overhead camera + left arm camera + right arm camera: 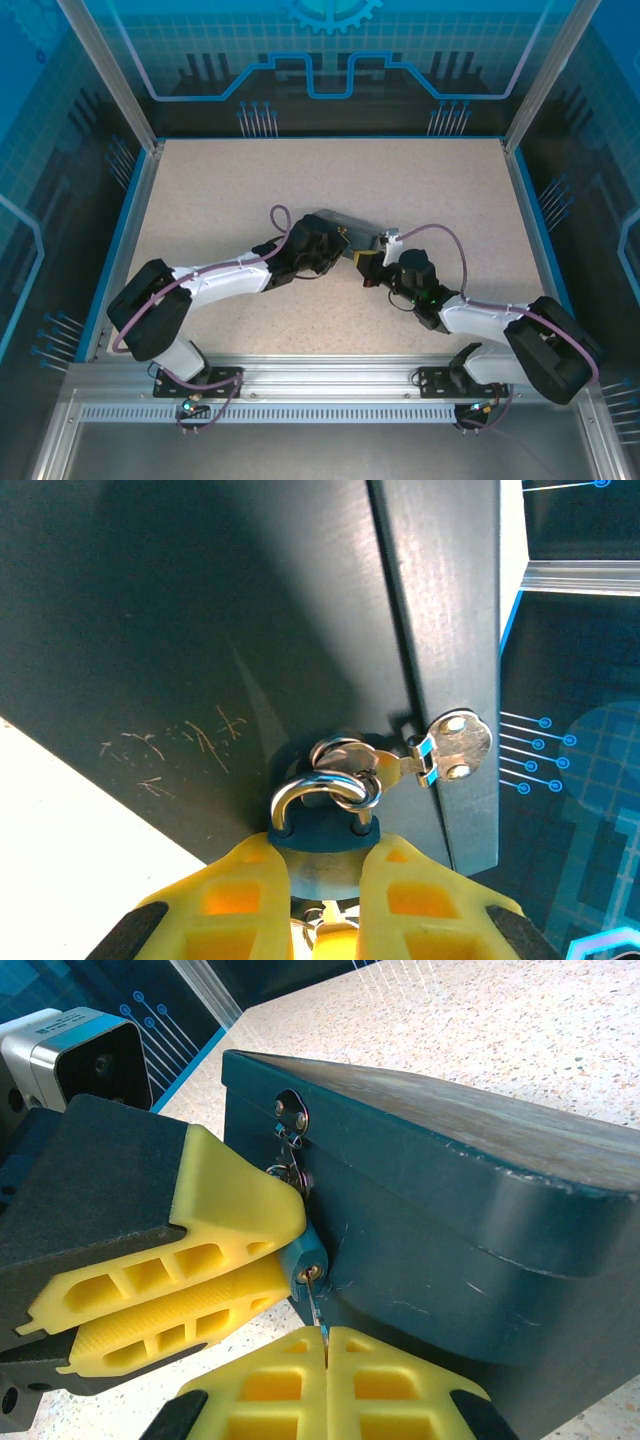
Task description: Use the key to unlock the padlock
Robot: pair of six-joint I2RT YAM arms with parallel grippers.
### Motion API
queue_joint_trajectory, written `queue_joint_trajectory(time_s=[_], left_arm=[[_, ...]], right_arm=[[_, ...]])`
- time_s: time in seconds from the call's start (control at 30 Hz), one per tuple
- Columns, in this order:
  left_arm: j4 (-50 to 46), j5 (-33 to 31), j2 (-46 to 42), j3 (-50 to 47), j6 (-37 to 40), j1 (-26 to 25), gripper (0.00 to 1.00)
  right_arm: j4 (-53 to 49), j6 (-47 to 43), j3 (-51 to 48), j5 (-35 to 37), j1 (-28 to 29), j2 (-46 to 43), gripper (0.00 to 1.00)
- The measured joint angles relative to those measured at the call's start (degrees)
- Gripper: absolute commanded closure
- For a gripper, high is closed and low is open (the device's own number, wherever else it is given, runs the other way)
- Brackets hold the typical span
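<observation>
The small blue padlock point(322, 832) hangs by its silvery shackle point(318, 785) from the hasp ring of a dark teal box point(200, 630). My left gripper point(325, 868) is shut on the padlock's body, one yellow finger on each side. In the right wrist view the padlock's underside point(308, 1263) faces my right gripper point(325, 1338). That gripper is shut on the thin metal key point(316, 1307), whose tip meets the keyhole. In the top view both grippers, left point(340, 248) and right point(372, 270), meet at the box's near side.
The box point(338, 228) lies near the middle of the speckled table point(300, 180). Its metal hasp plate point(456, 745) is screwed to the lid edge. Blue walls and metal posts ring the table. The left arm's yellow fingers point(200, 1250) crowd the space left of the key.
</observation>
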Motion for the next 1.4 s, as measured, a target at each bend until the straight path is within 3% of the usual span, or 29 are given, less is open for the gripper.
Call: queue_joint_trajectory(time_s=[1.4], left_arm=[[0.4, -0.1, 0.2, 0.0, 0.0, 0.0, 0.88]], right_arm=[[0.7, 1.1, -0.3, 1.0, -0.2, -0.1, 1.0]])
